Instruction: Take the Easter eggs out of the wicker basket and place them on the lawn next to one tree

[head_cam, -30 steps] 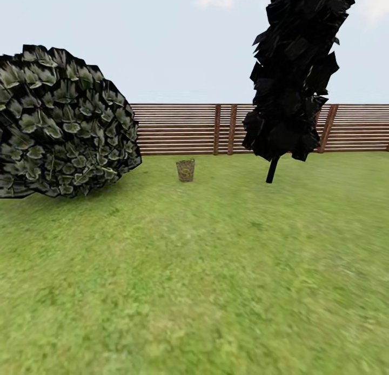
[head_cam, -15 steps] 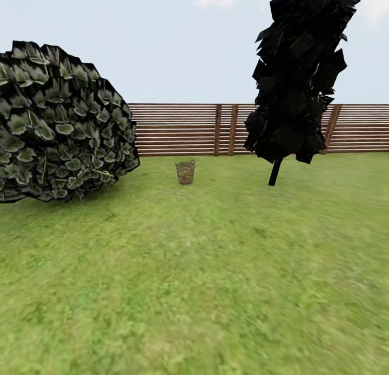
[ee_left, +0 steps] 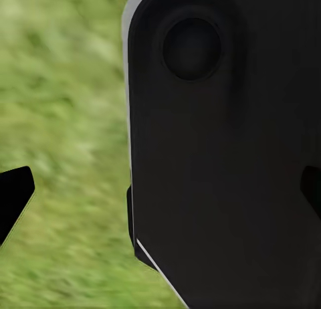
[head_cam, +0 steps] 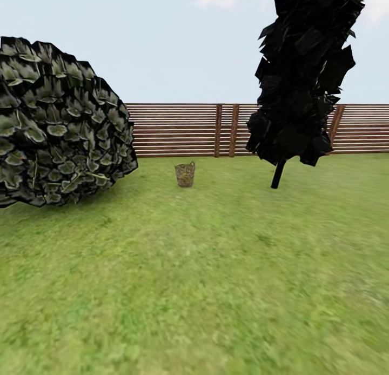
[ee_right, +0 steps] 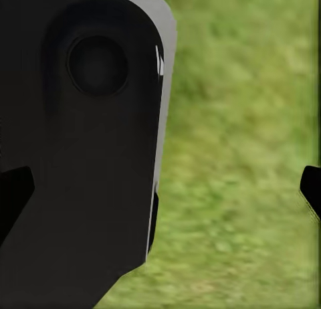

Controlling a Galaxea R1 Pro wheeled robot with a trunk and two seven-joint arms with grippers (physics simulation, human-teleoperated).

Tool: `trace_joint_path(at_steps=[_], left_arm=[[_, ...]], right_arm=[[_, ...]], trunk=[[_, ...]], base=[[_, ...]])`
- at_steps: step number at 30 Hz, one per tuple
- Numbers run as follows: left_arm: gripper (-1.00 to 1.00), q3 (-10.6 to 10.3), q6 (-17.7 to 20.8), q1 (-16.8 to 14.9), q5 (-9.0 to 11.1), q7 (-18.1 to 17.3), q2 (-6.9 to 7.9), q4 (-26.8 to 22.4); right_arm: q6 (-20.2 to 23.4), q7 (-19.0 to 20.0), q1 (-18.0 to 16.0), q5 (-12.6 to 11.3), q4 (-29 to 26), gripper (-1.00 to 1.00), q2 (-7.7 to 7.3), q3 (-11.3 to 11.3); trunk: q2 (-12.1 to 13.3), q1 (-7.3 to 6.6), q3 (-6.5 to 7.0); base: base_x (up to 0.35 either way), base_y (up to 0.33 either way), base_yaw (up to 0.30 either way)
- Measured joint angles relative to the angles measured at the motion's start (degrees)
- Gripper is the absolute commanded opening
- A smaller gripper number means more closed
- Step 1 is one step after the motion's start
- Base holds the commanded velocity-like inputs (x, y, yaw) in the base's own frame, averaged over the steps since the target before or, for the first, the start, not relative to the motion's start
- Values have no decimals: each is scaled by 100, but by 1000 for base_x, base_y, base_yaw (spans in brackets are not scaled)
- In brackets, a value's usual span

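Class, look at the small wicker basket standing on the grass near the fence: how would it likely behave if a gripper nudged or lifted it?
The wicker basket looks like open weave, so it is probably light and may slide or tip when nudged. It stands upright and taller than wide on the grass, which suggests a side push could topple it. Its weave probably flexes slightly under a squeeze.

**Colours around the yard right now**

The lawn (head_cam: 216, 267) is showing bright green with faint yellowish patches mixed in. The little basket (head_cam: 185, 175) is looking brown with an open woven pattern, and bits of yellow are peeking through the weave. The fence (head_cam: 178, 129) is wearing reddish-brown horizontal slats, giving it a striped look. The big round bush (head_cam: 59, 121) is showing pale grey-green leaves against black gaps, kind of mottled. The tall conifer (head_cam: 305, 72) is reading almost solid black. The sky is sitting pale blue with a few white clouds.
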Motion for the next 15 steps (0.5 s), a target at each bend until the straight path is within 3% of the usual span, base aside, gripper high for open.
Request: trace_joint_path(at_steps=[15], left_arm=[[100, 0, 0, 0, 0, 0, 0, 0]], right_arm=[[0, 0, 0, 0, 0, 100, -4, -3]], trunk=[[0, 0, 0]], base=[[330, 0, 0]])
